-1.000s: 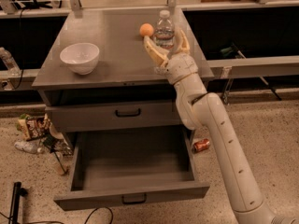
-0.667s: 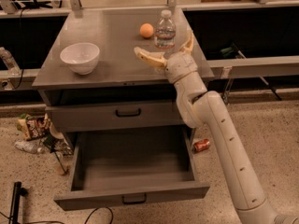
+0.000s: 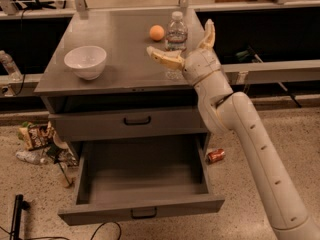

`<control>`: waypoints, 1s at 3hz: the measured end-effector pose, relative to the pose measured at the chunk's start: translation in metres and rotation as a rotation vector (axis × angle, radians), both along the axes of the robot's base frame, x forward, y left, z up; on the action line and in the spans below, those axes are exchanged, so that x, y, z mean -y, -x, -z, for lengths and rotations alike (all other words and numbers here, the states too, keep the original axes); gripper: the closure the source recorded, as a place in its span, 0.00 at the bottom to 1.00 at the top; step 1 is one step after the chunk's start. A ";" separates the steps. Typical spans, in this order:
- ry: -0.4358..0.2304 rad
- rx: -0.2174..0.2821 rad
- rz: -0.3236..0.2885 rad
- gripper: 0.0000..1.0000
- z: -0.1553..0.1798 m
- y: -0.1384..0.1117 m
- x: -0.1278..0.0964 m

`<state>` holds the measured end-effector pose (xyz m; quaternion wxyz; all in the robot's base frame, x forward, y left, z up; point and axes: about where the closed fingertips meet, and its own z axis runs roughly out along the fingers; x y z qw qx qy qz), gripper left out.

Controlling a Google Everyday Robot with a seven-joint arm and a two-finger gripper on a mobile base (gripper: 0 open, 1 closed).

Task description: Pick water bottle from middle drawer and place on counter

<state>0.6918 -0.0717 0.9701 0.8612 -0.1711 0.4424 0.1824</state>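
The water bottle (image 3: 176, 35), clear with a white cap, stands upright on the counter (image 3: 120, 59) near its right side. My gripper (image 3: 186, 43) is open, with one finger to the left front of the bottle and the other at its right; it is drawn back from the bottle and does not hold it. The middle drawer (image 3: 142, 184) is pulled out below, and its grey tray looks empty.
A white bowl (image 3: 85, 61) sits at the counter's left front and a small orange ball (image 3: 157, 32) lies behind the bottle's left. A shut drawer front (image 3: 130, 121) is above the open one. A red soda can (image 3: 216, 156) and litter (image 3: 37, 139) lie on the floor.
My gripper was already open beside the bottle and has opened slightly wider and risen a little. The bottle stays standing on the counter.
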 end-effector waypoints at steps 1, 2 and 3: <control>0.035 -0.031 0.001 0.00 -0.027 0.032 0.012; 0.081 -0.074 0.032 0.00 -0.055 0.069 0.032; 0.095 -0.151 0.067 0.00 -0.079 0.093 0.086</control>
